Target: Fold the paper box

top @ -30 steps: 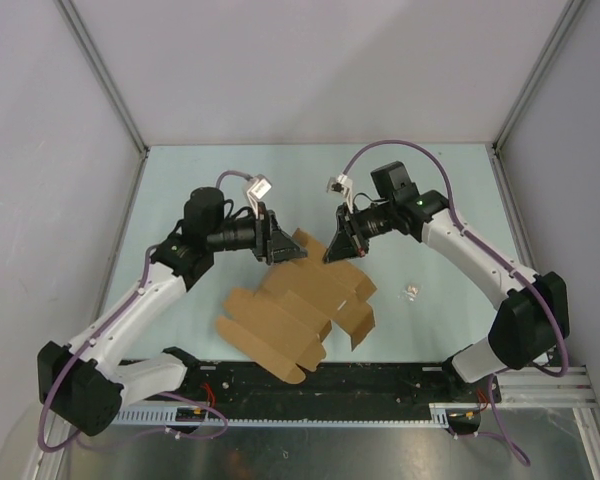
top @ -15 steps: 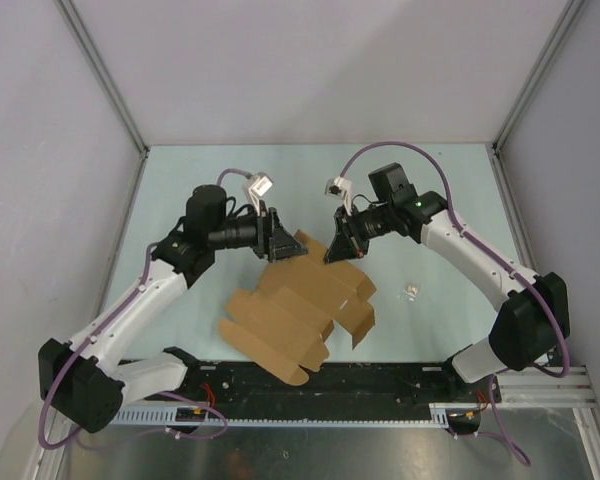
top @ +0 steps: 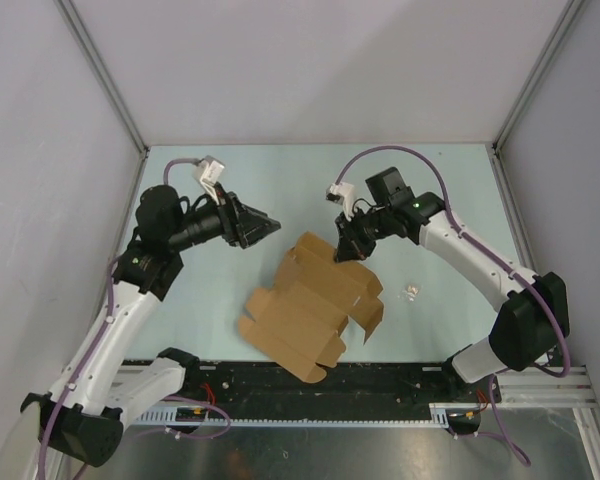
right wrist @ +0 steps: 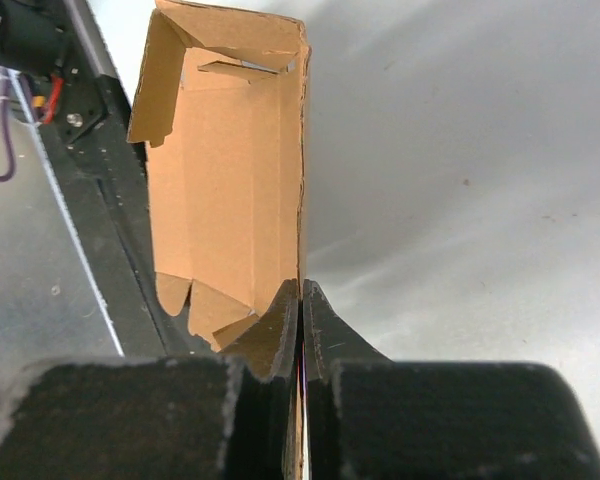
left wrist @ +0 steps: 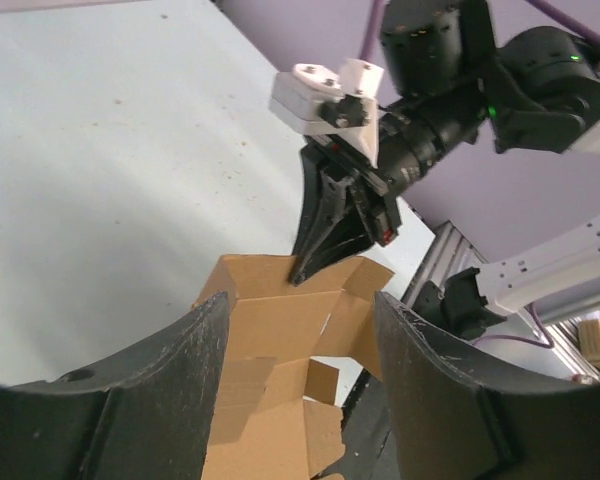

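The paper box is a brown die-cut cardboard sheet, partly creased, lying in the middle of the table with its far edge lifted. My right gripper is shut on that far edge; in the right wrist view the pinched panel stands on edge, running away from the closed fingers. My left gripper is open and empty, held left of and apart from the sheet. The left wrist view looks between its spread fingers at the sheet and the right gripper.
A tiny clear plastic scrap lies right of the sheet. A black rail runs along the table's near edge, just below the sheet. Grey walls enclose the left, far and right sides.
My left gripper has pulled back left and away. The sheet has shifted slightly right, held by the right gripper alone.
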Action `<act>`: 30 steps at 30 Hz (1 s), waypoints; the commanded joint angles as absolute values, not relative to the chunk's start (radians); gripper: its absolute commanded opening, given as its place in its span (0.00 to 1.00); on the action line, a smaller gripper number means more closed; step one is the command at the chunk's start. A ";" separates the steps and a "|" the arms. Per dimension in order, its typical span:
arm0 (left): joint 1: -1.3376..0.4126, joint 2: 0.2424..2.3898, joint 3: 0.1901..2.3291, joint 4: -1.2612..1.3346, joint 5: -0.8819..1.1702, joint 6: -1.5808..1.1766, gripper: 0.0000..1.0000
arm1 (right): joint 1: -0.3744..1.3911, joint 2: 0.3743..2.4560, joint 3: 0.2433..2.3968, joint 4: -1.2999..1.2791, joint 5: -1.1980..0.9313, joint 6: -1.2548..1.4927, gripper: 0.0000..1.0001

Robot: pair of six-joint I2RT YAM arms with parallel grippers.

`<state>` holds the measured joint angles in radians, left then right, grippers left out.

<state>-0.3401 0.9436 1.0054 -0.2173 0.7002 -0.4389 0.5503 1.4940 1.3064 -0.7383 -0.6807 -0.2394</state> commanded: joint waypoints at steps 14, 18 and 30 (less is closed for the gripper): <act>-0.282 0.894 0.867 -0.209 0.569 -0.466 0.65 | 0.747 1.565 1.301 -0.698 -0.036 -0.227 0.00; -0.279 0.885 0.825 -0.212 0.512 -0.468 0.65 | 0.790 1.594 1.284 -0.669 0.096 -0.213 0.00; -0.281 0.911 0.738 -0.210 0.419 -0.457 0.63 | 0.873 1.588 1.262 -0.600 0.285 -0.201 0.00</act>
<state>-0.2882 0.9081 0.7689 -0.2268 0.4789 -0.4545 0.8375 1.6100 1.2579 -0.6495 0.1883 -0.2100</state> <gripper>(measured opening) 0.641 0.019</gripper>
